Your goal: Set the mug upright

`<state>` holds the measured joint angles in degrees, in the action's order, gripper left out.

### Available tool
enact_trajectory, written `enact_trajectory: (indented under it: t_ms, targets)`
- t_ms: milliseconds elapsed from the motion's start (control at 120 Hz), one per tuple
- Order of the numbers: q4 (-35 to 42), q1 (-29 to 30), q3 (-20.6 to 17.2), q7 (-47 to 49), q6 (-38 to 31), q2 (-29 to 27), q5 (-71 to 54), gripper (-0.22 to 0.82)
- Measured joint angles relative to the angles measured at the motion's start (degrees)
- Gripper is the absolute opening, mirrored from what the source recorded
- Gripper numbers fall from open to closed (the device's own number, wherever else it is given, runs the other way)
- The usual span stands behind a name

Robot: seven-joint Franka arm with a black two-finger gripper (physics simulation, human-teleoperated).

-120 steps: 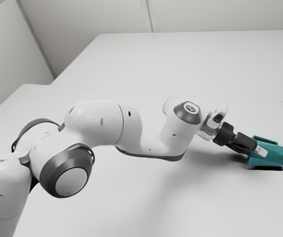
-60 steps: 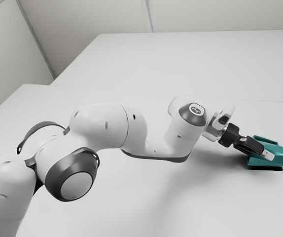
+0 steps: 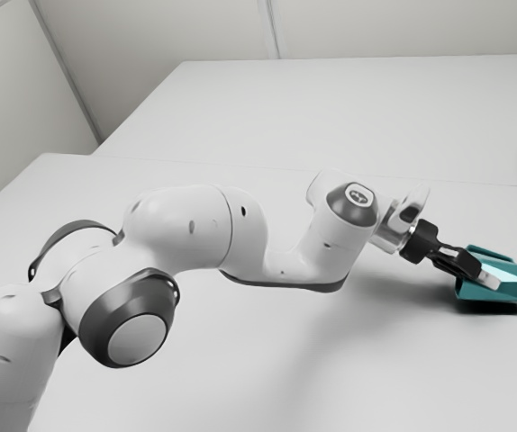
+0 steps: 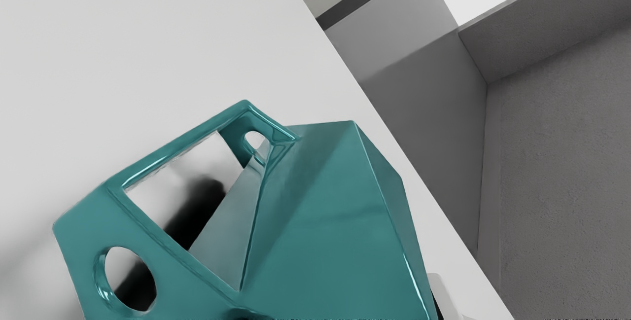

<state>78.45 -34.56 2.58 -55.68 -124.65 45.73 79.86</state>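
Gripper: black (image 3: pixel 489 281), tilted down at the end of the arm, its light tip in front of the mug's side in the exterior view; how far open it is, I cannot tell, but it has hold of the mug
Mug: teal and faceted (image 4: pixel 320 221), right at the gripper's tip; it lies over on its side, not upright
Mug's mouth: which way it faces from the gripper, I cannot tell
Handle: an angular teal loop (image 4: pixel 170 152) standing off one side of the mug, ahead of the gripper; it has round holes in it, and the white table shows through the loop
Shadow: dark, directly under the mug (image 3: pixel 493 309) and just below the gripper's tip; whether the mug touches the table all along its side, I cannot tell
Arm: white with grey joints (image 3: pixel 285 270), behind the gripper, coming in from the exterior view's left
Table: white (image 3: pixel 240 378), under the gripper and the mug, its edge running past the mug in the wrist view
Second surface: white (image 3: pixel 331 108), well apart from the gripper, toward the back of the exterior view
Walls: pale (image 3: pixel 403 27), farther from the gripper than the second surface
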Motion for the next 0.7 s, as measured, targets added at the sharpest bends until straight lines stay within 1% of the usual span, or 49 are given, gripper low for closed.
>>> enact_trajectory:
  t_ms: [67, 167, 333, 525, 608, 700]
  targets:
    - [0.1, -0.2, 0.1, 0.0, -0.2, -0.9, -0.2, -0.13]
    - [1.1, 0.1, 0.2, 0.1, -0.4, -3.9, -2.0, -0.14]
    - [5.4, 1.8, 0.7, 0.7, -0.5, -9.2, -7.9, -0.16]
    - [9.0, 4.2, 0.7, 4.0, -0.4, -15.9, -21.9, -0.17]
    - [10.7, 5.5, 0.1, 6.0, -0.2, -18.3, -27.6, -0.18]
    - [13.6, 8.3, -2.0, 8.3, -0.1, -21.6, -33.5, -0.18]
